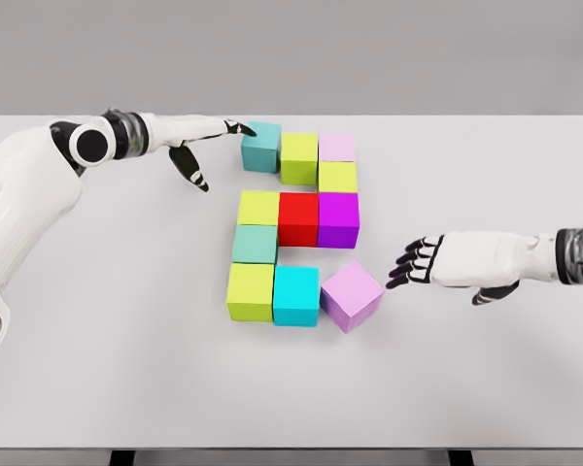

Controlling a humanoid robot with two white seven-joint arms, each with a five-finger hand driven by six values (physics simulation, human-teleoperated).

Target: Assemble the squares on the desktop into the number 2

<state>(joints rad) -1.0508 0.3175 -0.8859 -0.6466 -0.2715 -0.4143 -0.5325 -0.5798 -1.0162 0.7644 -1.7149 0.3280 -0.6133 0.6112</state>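
Block set, eleven cubes, mid-table, arranged as a blocky figure.

Top row: teal cube (261, 147) at left, slightly askew; lime cube (299, 157) touching it; pale pink cube (337, 148) at right. Below the pink: yellow-green cube (338, 177).

Middle row: yellow-lime cube (258, 208), red cube (298, 217), magenta cube (338, 218), set flush side by side.

Left column beneath: sea-green cube (255, 243).

Bottom row: olive-lime cube (251, 291), cyan cube (296, 295) touching it, lilac cube (352, 295) at right, rotated out of line, one corner just beside the cyan cube.

Left hand (196, 141): arm enters from the left edge, reaching across the far part of the table. Fingers extended, nothing held; one fingertip (241, 127) at the upper left edge of the teal cube, contact likely but not certain. Thumb hangs down toward the table.

Right hand (457, 260): arm enters from the right edge, palm down, fingers (408, 262) loosely spread and pointing left toward the lilac cube, near it but apart. Nothing held.

Support: white table (107, 369), grey background behind.
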